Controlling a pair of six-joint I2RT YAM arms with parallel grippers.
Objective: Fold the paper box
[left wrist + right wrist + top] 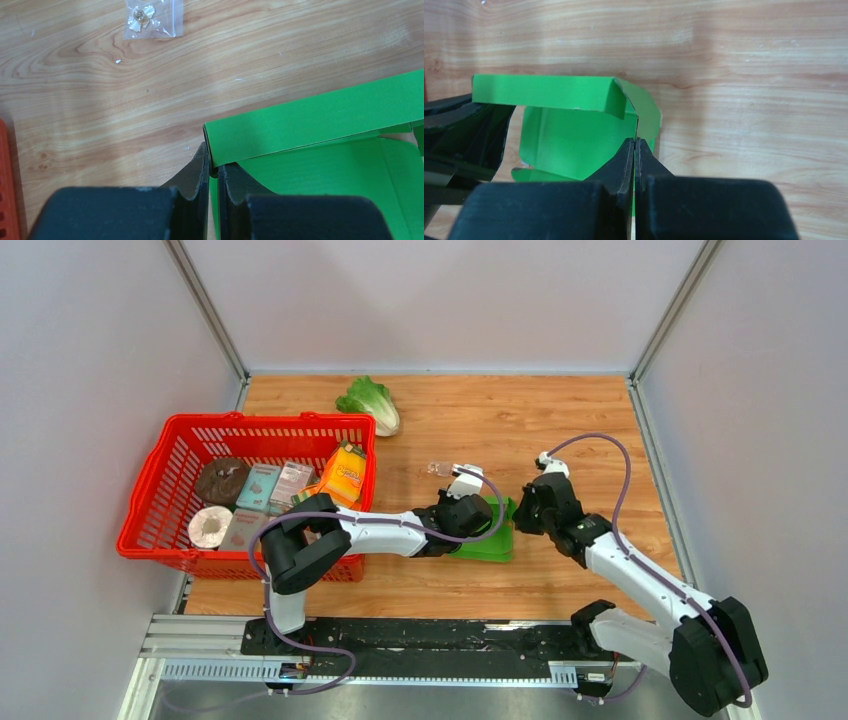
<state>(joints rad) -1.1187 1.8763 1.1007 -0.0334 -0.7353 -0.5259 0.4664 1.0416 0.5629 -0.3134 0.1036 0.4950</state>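
Since the box lies on the table right between the two arms, its long side runs from one gripper to the other. The left gripper pinches the box wall at the left end. The right gripper is pressed together on the curved flap at the right end. Both touch it, so neither is nearer.

Plain bright green box; left of it a red lattice basket; beyond it pale green lettuce; brown wood-grain table.
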